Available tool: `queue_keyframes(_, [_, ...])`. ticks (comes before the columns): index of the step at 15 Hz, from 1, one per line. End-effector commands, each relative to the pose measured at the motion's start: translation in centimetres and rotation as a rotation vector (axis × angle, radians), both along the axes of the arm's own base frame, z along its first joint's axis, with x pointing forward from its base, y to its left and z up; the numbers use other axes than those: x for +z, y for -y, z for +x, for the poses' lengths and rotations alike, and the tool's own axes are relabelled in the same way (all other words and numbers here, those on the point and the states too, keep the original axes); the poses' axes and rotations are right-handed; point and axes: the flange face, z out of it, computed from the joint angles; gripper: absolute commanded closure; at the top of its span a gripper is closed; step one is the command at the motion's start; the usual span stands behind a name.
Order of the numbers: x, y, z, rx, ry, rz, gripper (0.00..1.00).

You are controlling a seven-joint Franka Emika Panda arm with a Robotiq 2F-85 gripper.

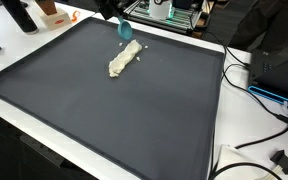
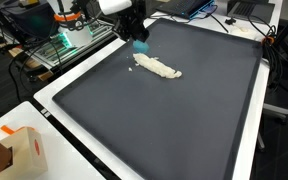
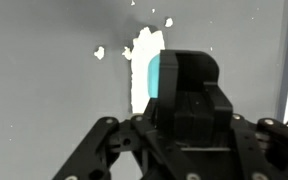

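Gripper (image 3: 184,72) half hides teal object (image 3: 154,76).

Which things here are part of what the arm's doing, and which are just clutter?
In use:
- gripper
- teal object held in it
- white lumpy mass just beside it
- dark mat underneath

Lying about:
- orange-and-white box
- cables
- equipment rack

Hung in from the upper edge of both exterior views on a bent arm (image 2: 114,6). Pointed the end effector (image 1: 124,31) downward at a slight tilt. Held the fingers (image 3: 189,85) about half open.
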Motion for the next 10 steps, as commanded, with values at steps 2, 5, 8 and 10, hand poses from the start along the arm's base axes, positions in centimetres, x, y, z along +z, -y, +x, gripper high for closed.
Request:
queue_keyframes(2, [2.7,-1.7,-0.3,-0.024,-0.033,-0.129,0.75])
queue_keyframes(5, [4.0,-2.6,-0.2,-0.026,-0.044,-0.201,0.75])
queue_keyframes(8, [5.1,-3.5,0.0,-0.033,-0.045,-0.264,0.75])
queue_keyframes(10, [5.8,-4.0,0.2,-0.041,-0.043,-0.307,0.75])
